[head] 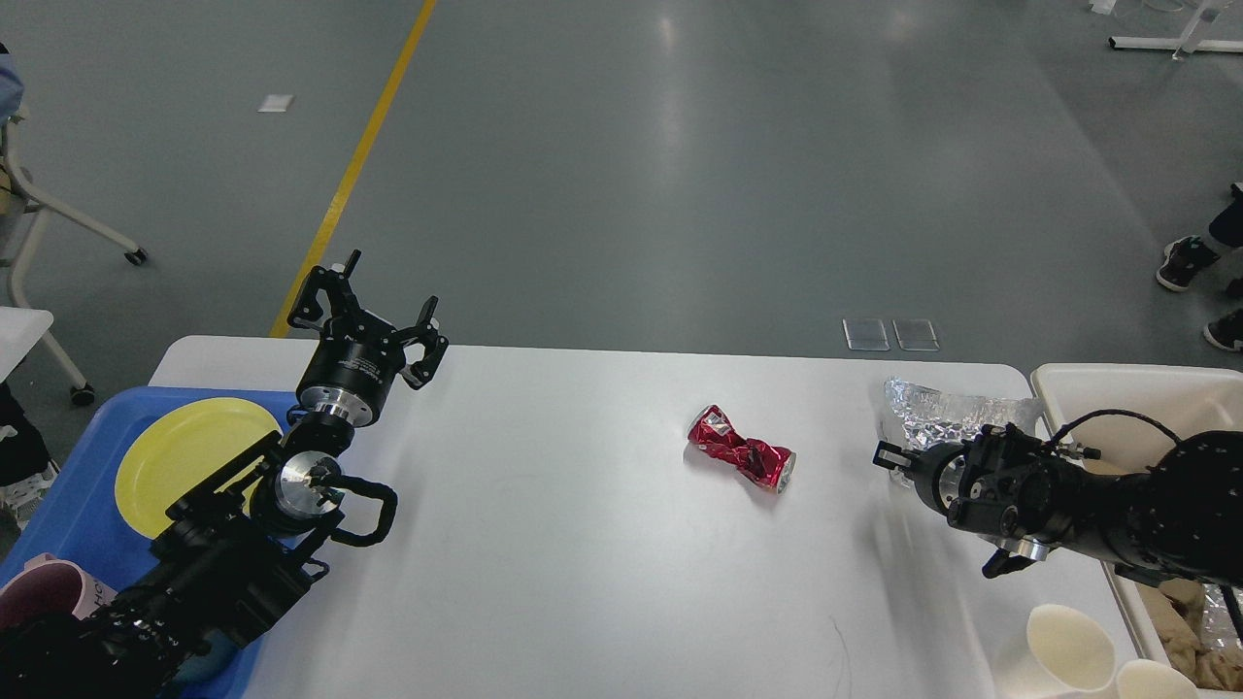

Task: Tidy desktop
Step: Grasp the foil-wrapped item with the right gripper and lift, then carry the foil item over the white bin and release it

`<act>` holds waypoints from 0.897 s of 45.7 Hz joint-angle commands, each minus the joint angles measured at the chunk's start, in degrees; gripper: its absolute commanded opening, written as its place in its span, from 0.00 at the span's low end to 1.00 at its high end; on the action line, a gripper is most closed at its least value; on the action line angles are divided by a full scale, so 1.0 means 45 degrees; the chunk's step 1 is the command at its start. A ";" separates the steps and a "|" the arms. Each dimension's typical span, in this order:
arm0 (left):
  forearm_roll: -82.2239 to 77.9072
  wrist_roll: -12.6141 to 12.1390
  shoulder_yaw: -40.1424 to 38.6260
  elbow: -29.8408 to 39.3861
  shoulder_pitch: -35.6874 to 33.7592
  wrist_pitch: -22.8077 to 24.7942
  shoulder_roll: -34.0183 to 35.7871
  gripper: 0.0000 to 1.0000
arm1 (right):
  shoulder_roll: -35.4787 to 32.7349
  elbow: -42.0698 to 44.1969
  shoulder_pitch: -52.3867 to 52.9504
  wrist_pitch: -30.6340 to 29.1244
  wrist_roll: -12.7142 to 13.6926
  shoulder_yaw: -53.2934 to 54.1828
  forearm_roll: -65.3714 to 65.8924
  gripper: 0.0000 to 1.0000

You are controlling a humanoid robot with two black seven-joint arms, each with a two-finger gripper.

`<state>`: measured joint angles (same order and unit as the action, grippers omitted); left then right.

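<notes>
The white desktop (583, 505) fills the lower half of the head view. A crushed red can (743, 449) lies on it right of the middle. A crumpled silvery clear wrapper (932, 406) lies near the far right corner. My right gripper (889, 454) points left, just in front of the wrapper and right of the can. It is dark and seen nearly end-on, so its fingers cannot be told apart. My left gripper (379, 306) is open and empty, raised over the far left edge of the desktop.
A blue tray (68, 505) at the left holds a yellow plate (184, 456) and a pink cup (39, 592). A cream bin (1117, 383) with crumpled paper stands at the right. Two paper cups (1068, 646) stand at the near right corner.
</notes>
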<state>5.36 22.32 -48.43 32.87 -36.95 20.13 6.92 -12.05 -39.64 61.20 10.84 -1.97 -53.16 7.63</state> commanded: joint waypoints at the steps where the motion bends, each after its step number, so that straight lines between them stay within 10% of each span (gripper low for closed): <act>1: 0.0001 0.0000 0.0000 0.0000 -0.0011 0.0000 0.0005 0.96 | -0.0816 -0.0702 0.0830 -0.0123 -0.0031 -0.0023 0.0063 0.00; 10: 0.0001 0.0000 0.0000 0.0000 0.0008 0.0000 -0.0014 0.96 | -0.3082 -0.4118 0.4928 -0.1624 -0.0031 -0.0023 0.0102 0.00; 23: 0.0001 0.0000 0.0000 0.0000 -0.0011 0.0000 0.0005 0.96 | -0.4685 -0.6835 1.0791 -0.8148 -0.0011 -0.0043 0.0122 0.00; 41: 0.0001 0.0000 0.0000 0.0000 -0.0011 0.0000 -0.0014 0.96 | -0.4744 -0.4790 0.7888 -0.5204 0.0145 -0.1234 0.1196 0.00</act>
<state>5.36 22.32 -48.43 32.87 -37.00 20.13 6.92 -33.08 -68.20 104.63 -18.12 -1.27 -56.24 11.11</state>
